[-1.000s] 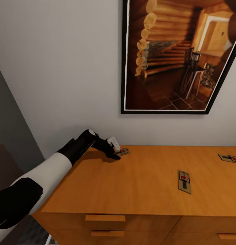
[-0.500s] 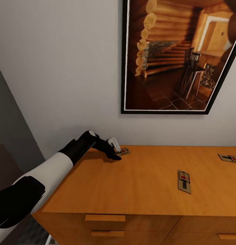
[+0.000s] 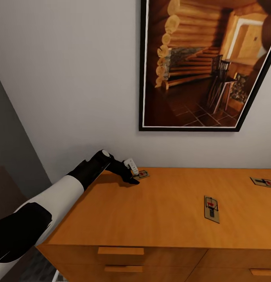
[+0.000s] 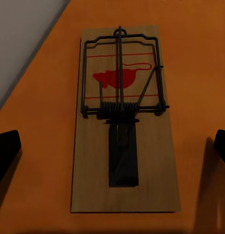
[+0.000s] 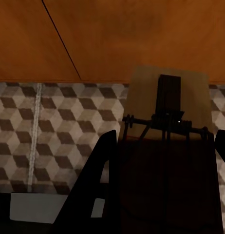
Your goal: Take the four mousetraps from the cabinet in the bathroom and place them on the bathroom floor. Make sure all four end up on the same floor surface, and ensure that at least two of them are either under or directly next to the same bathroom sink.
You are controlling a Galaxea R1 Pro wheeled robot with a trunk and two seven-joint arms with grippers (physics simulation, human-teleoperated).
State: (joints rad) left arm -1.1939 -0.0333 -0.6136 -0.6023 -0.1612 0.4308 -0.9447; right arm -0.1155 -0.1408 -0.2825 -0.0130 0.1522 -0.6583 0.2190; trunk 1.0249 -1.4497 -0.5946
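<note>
Three mousetraps lie on the orange-brown cabinet (image 3: 158, 211): one at the back left (image 3: 142, 174), one in the middle (image 3: 211, 208), one at the right edge (image 3: 263, 181). My left gripper (image 3: 133, 177) hangs over the back-left trap. In the left wrist view that mousetrap (image 4: 123, 122) lies flat between the wide-apart fingertips (image 4: 6, 148), so the gripper (image 4: 115, 146) is open. In the right wrist view my right gripper (image 5: 166, 139) is shut on another mousetrap (image 5: 166, 102), held above the cube-patterned bathroom floor (image 5: 54, 126) in front of the cabinet's front (image 5: 117, 39). The sink is out of view.
A large framed picture (image 3: 205, 66) hangs on the grey wall behind the cabinet. Drawer handles (image 3: 121, 250) run along the cabinet front. A darker wall (image 3: 10, 149) stands to the left of the cabinet.
</note>
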